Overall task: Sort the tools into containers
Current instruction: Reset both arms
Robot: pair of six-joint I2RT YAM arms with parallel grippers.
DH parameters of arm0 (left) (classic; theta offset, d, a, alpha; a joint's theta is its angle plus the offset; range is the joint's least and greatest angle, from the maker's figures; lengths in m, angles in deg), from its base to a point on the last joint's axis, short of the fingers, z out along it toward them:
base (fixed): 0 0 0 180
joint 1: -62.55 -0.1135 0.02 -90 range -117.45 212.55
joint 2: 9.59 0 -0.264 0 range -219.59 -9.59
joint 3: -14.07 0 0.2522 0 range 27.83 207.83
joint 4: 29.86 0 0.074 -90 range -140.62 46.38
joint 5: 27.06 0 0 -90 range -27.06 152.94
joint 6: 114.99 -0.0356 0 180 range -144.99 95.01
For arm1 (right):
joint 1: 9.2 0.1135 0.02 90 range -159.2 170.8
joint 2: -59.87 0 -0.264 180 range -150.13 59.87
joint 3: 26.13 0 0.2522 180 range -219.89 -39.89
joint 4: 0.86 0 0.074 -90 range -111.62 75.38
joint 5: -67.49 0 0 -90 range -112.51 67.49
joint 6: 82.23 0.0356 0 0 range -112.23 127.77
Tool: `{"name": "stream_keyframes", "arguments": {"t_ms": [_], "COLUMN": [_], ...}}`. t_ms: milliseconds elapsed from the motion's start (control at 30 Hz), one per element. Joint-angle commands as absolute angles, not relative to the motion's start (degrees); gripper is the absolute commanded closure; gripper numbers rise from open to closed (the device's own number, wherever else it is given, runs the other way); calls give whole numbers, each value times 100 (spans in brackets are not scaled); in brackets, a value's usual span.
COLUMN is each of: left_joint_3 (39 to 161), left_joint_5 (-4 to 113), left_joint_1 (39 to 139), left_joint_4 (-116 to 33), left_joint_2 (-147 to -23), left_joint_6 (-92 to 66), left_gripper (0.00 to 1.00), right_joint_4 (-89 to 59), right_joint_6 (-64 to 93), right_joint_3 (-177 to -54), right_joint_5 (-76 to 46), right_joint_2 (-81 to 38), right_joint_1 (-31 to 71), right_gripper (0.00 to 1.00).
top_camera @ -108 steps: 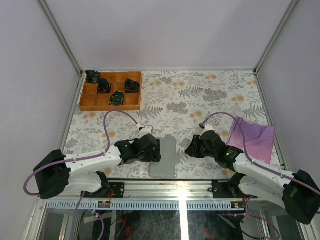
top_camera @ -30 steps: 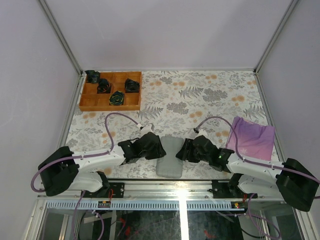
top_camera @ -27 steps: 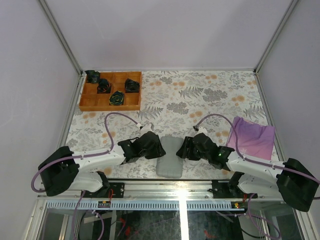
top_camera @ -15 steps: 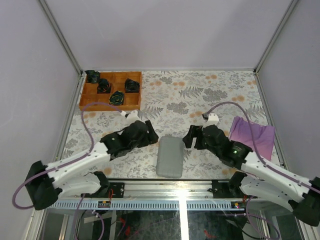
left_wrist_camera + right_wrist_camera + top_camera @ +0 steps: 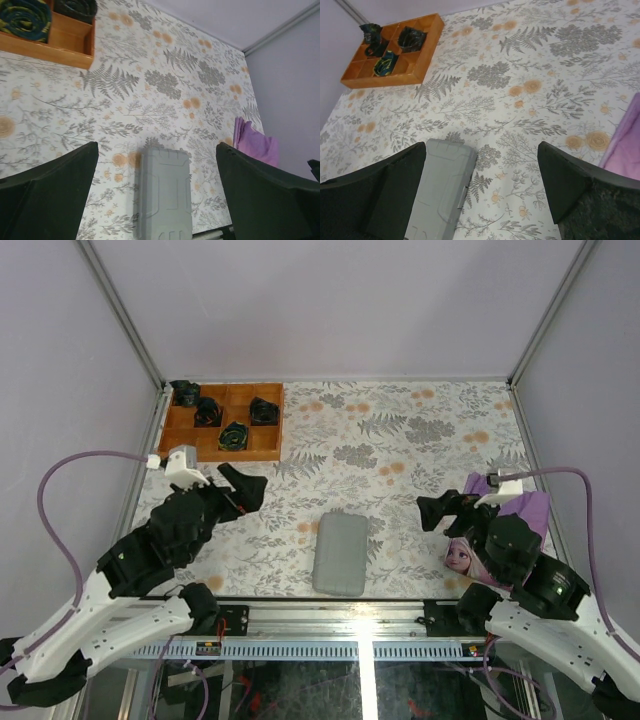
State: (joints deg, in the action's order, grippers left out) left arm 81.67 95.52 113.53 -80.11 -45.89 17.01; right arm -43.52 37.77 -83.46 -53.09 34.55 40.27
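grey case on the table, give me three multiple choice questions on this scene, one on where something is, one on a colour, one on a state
1. Where on the table does the grey case lie?
A. far left corner
B. near edge, about midway across
C. far right corner

2. What colour is the cloth at the right side?
A. green
B. purple
C. yellow

3. How is the grey case's lid?
A. shut flat
B. propped wide open
C. taken off, lying beside it

Answers:
1 B, the top view shows it by the near edge, midway across.
2 B, it reads purple in the top and both wrist views.
3 A, only the moulded outer shell shows and nothing of the inside.
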Motion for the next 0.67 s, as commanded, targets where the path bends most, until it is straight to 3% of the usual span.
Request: {"name": "stream_keyframes", "arguments": {"t_ms": [0,300,633], "left_joint_3": [7945,7572,7517], "left_joint_5": [10112,10339,10410], "left_joint_1": [11326,11331,11331], "left_joint_4": [-8617,-8920,-8926], "left_joint_2": [-4203,-3837,-3879], "left_joint_6": [1636,1864,2002], "left_gripper": [0,0,0], "right_joint_4": [-4589,-4747,-4764], "right_joint_6": [3852,4177,4096], "right_joint_3": [-7917,-7630,-7688], "right_joint_5": [-5795,-6133,-6077], "right_joint_2": [4011,4517,4193], "right_joint_1": [4011,4008,4014], "right_gripper": [1,1,1]}}
